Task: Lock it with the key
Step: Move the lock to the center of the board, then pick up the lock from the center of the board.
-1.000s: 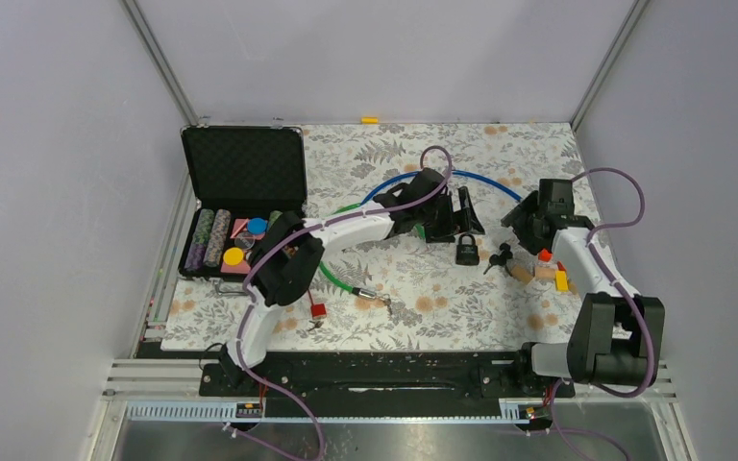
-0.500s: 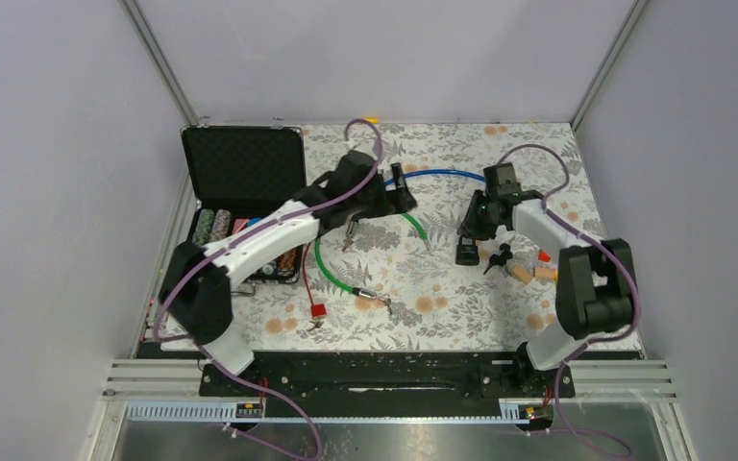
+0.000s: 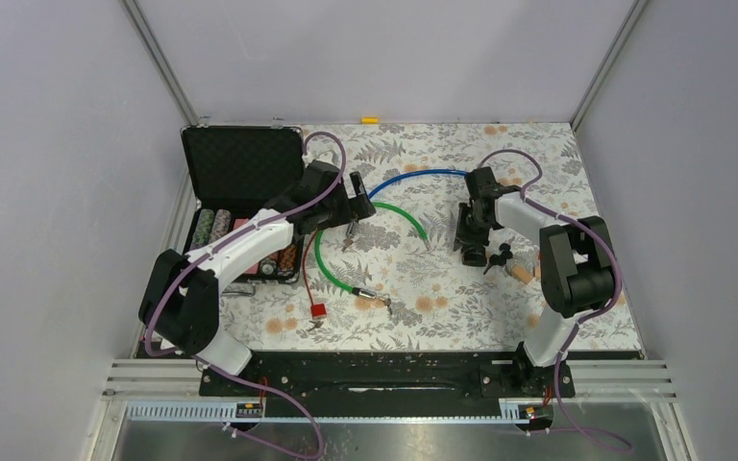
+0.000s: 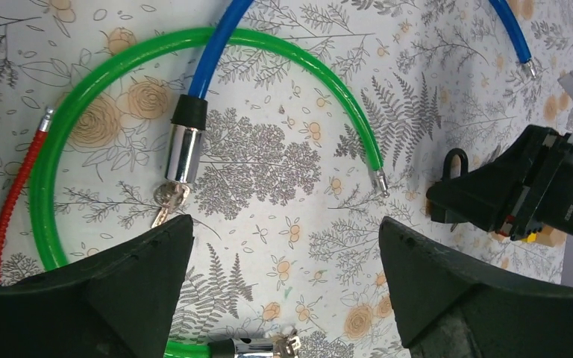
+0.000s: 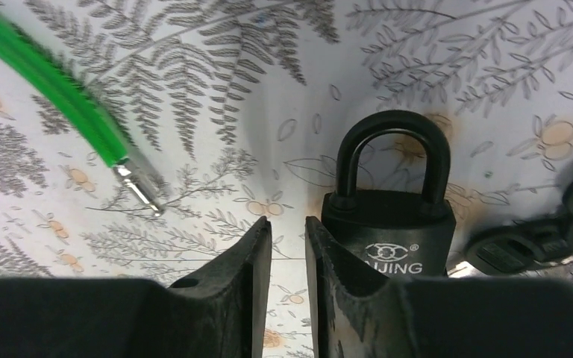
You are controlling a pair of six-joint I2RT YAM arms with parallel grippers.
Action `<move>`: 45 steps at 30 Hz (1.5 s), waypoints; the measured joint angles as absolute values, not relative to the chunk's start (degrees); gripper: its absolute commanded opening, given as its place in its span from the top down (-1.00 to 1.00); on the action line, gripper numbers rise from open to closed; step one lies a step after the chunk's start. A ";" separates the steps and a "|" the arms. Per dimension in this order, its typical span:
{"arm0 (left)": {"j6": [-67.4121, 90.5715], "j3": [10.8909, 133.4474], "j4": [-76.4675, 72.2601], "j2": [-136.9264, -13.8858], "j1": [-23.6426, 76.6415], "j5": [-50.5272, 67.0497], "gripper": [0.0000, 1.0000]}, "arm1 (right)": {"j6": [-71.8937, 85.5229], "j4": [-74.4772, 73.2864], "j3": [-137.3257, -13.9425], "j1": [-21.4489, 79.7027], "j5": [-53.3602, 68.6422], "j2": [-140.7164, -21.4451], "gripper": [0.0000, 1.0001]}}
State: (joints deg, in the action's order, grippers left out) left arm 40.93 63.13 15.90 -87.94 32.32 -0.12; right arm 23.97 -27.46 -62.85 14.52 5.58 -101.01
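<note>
A black padlock (image 5: 392, 216) with its shackle toward the back lies on the floral mat, and the black-headed key (image 5: 522, 246) lies just to its right. My right gripper (image 5: 287, 221) is low over the mat immediately left of the padlock. Its jaws stand a narrow gap apart with nothing between them, and the right finger (image 5: 343, 261) is against the padlock's side. In the top view the padlock (image 3: 474, 254) and key (image 3: 500, 255) sit below the right gripper (image 3: 469, 233). My left gripper (image 4: 285, 224) hangs wide open near the blue cable's lock cylinder, to the left (image 3: 356, 197).
A blue cable (image 4: 209, 45) ends in a silver lock cylinder (image 4: 183, 153) with a small key (image 4: 166, 200). A green cable (image 4: 321, 74) loops around it and a red cable (image 4: 11, 201) lies to the left. An open black case (image 3: 245, 173) holds poker chips; wooden blocks (image 3: 519, 272) lie right of the key.
The left arm has swung back to the left, away from the padlock, with its jaws wide. The right gripper has moved left and down to the padlock, and its jaws have narrowed.
</note>
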 measured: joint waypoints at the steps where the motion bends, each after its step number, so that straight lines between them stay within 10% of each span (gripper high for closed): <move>1: 40.91 63.13 15.86 -87.96 31.88 -0.01 -0.86 | 23.97 -27.92 -62.85 14.52 4.99 -101.01 0.41; 13: 40.14 60.84 15.44 -87.96 29.39 0.82 -0.86 | 23.75 -34.09 -64.40 14.52 -2.98 -99.15 0.25; 19: 35.73 61.67 14.79 -90.76 28.91 -0.32 -0.37 | 23.29 -33.76 -65.41 14.66 -0.27 -96.60 0.24; 39: 28.12 82.04 19.99 -117.64 28.91 -5.32 0.12 | 23.83 -33.54 -65.41 14.70 5.52 -88.16 0.24; 45: 28.34 84.77 22.39 -119.52 29.08 -7.97 0.77 | 24.12 -33.56 -65.43 14.70 5.56 -88.12 0.24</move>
State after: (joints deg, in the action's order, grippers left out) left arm 28.34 84.77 22.39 -119.52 29.08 -7.97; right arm 24.12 -33.56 -65.43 14.70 5.56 -88.12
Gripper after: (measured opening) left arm 0.310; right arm 0.379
